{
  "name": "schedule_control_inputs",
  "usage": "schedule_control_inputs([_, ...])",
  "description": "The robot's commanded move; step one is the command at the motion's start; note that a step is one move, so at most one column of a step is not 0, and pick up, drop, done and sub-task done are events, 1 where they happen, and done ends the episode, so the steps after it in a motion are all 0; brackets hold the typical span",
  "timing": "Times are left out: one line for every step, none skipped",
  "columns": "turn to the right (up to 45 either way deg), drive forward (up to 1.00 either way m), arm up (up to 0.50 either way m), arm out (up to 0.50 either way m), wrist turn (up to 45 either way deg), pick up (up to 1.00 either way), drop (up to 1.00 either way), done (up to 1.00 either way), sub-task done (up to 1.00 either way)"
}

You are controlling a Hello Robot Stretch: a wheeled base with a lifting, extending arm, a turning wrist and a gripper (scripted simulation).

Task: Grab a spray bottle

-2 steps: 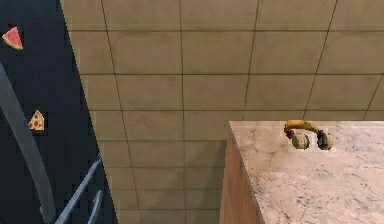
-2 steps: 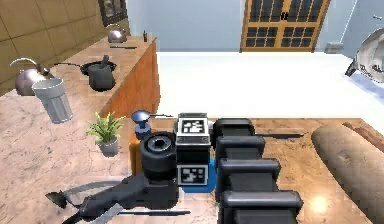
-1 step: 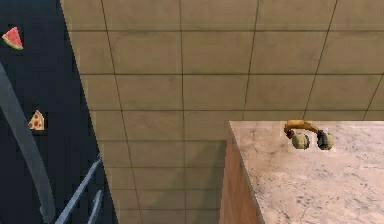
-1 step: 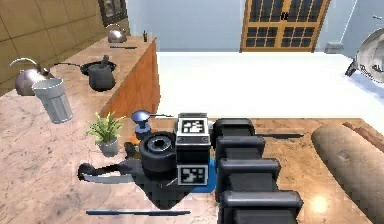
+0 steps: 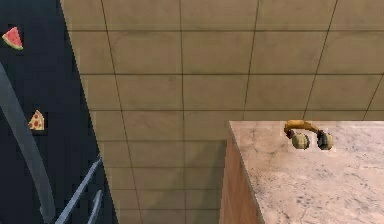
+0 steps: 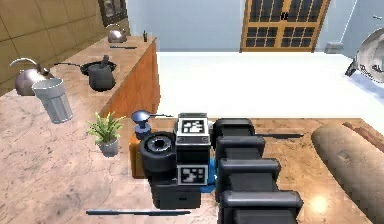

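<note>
In the arm side view's lower middle, an orange block with a blue rounded top stands on the pale marbled stone counter, its right part hidden behind the gripper. What the block is, and whether the gripper holds anything, cannot be told. At that view's right edge, a brown rounded cushion-like form and a silvery round object are cut off. At the forward view's left, a dark blue panel runs out of frame.

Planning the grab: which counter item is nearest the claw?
The blue-topped orange bottle, right at the claw; the potted plant, cup and kettle stand farther off.
</note>
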Motion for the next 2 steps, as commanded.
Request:
schedule_control_inputs([0.0,0.0,0.0,0.0,0.0,1.0,0.0,0.0,0.0])
schedule_control_inputs([0.0,0.0,0.0,0.0,0.0,0.0,0.0,1.0,0.0])
